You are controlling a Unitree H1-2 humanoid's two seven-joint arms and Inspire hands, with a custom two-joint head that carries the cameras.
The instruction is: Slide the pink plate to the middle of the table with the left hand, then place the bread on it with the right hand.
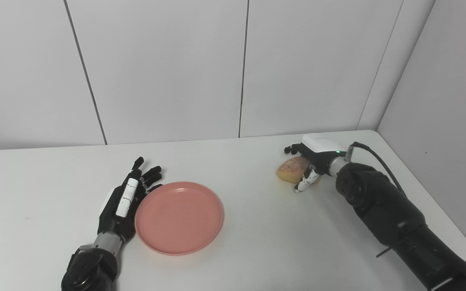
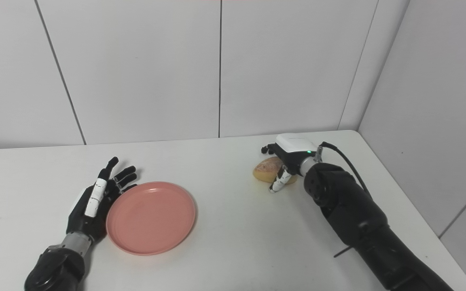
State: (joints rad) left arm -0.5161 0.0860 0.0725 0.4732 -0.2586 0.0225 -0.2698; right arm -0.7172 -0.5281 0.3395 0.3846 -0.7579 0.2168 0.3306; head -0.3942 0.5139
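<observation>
The pink plate [image 1: 179,217] lies flat on the white table, left of its middle. My left hand [image 1: 126,198] rests on the table with fingers spread, its edge against the plate's left rim, holding nothing. The bread [image 1: 291,169], a small golden roll, sits on the table at the right rear. My right hand [image 1: 312,159] covers it from the right: the fingers curl over its far side and the thumb presses its near side. The roll still touches the table.
White wall panels stand close behind the table, and a side wall runs along the right. The table's right edge [image 1: 431,194] passes just beyond my right forearm. A black cable [image 1: 378,159] loops off the right wrist.
</observation>
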